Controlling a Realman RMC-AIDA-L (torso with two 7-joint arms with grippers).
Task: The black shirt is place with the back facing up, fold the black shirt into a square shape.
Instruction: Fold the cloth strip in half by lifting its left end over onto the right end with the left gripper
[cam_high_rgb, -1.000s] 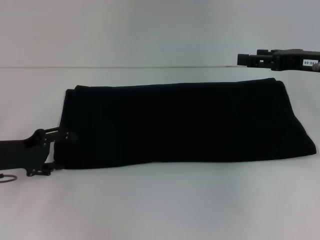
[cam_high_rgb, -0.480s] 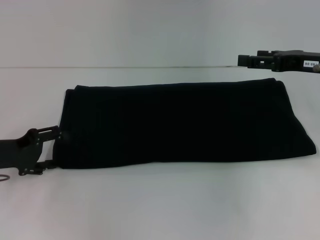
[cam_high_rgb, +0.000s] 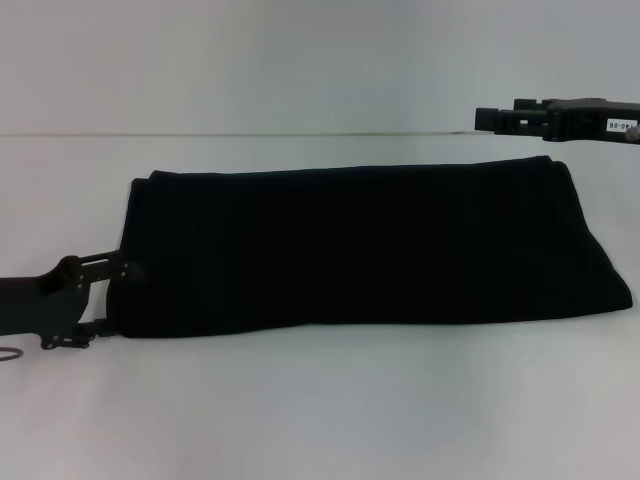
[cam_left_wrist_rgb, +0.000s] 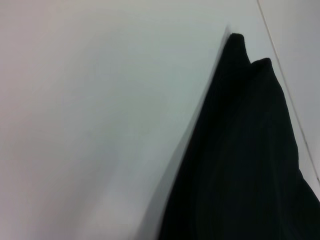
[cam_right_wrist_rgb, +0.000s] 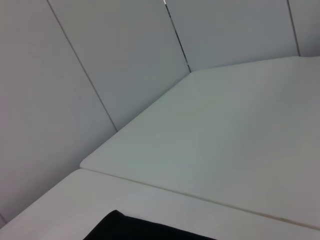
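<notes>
- The black shirt (cam_high_rgb: 360, 245) is laid out flat on the white counter (cam_high_rgb: 320, 410), folded into a long wide band that runs from about 9 o'clock to 3 o'clock across the middle of the head view.
- No white lettering can be seen on the side facing up, just plain dark fabric.
- The band's end at 3 o'clock looks a bit deeper than the end at 9 o'clock, and its near corner there sticks out toward the counter's edge.
- The left claw (cam_high_rgb: 118, 292) is found low at the shirt's 9 o'clock end, right at the near corner. Its fingers are spread, one above and one below the cloth edge, and nothing is pinched between them as far as can be seen.
- In the left wrist view only the shirt's edge (cam_left_wrist_rgb: 250, 160) and bare counter are shown.
- The right claw (cam_high_rgb: 482, 119) is held up off the counter at roughly 2 o'clock, just past the shirt's far corner and not touching it. Its fingers are open.
- In the right wrist view a small corner of the shirt (cam_right_wrist_rgb: 130, 230) is caught, with the rest taken up by counter and wall panels (cam_right_wrist_rgb: 75, 75).
</notes>
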